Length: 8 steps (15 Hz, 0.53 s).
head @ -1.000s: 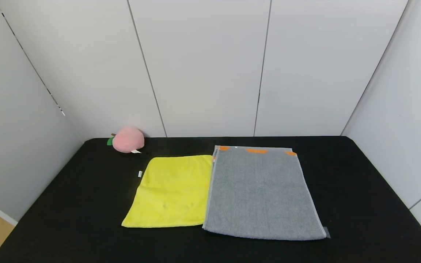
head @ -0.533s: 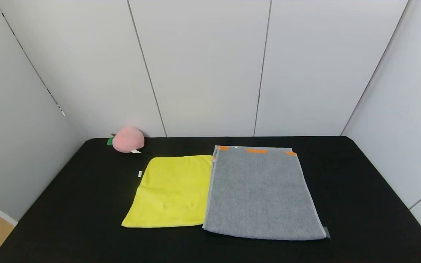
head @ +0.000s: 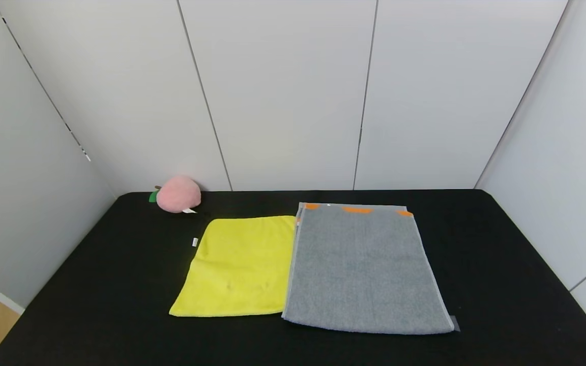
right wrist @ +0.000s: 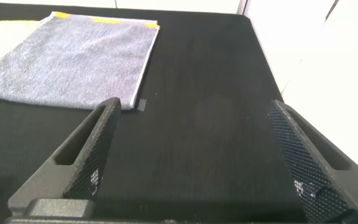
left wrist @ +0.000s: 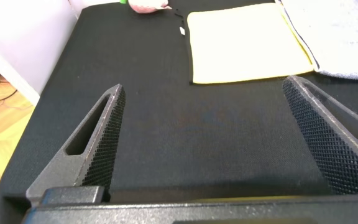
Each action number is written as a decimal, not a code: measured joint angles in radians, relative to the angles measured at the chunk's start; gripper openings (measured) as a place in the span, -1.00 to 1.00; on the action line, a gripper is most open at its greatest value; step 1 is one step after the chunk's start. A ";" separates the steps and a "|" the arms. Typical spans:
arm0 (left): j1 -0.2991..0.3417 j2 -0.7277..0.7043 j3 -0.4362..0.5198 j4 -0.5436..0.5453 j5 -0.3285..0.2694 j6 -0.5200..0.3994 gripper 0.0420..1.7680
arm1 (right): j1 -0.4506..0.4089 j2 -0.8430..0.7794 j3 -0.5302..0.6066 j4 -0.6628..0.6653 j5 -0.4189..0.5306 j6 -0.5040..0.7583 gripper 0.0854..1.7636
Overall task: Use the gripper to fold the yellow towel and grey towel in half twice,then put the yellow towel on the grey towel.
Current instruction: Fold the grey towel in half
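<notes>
The yellow towel (head: 239, 265) lies flat on the black table, left of centre, with a small white tag at its left edge. The grey towel (head: 364, 269) lies flat right beside it, its edge touching or slightly over the yellow one, orange patches at its far end. Neither gripper shows in the head view. My left gripper (left wrist: 204, 90) is open and empty over bare table near the front, the yellow towel (left wrist: 247, 42) ahead of it. My right gripper (right wrist: 194, 109) is open and empty over bare table, the grey towel (right wrist: 67, 59) ahead and to one side.
A pink plush peach (head: 178, 194) sits at the table's far left corner against the wall. White panel walls close the table (head: 501, 274) in at the back and both sides. A small grey tab (right wrist: 142, 104) lies by the grey towel's near right corner.
</notes>
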<state>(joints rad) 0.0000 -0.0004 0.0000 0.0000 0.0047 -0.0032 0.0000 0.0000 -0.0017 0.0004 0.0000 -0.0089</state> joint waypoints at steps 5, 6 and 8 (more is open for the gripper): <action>0.000 0.000 -0.001 0.004 0.003 0.001 1.00 | 0.000 0.000 0.000 -0.002 0.000 0.003 0.94; 0.000 0.000 -0.001 0.002 0.003 0.001 1.00 | 0.000 0.000 0.000 -0.002 0.000 0.004 0.94; 0.000 0.000 -0.004 -0.014 0.002 0.001 1.00 | 0.000 0.000 0.000 -0.010 0.000 0.009 0.94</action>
<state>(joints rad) 0.0000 -0.0004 -0.0036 -0.0143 0.0070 -0.0019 0.0000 0.0000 -0.0017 -0.0094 -0.0004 0.0000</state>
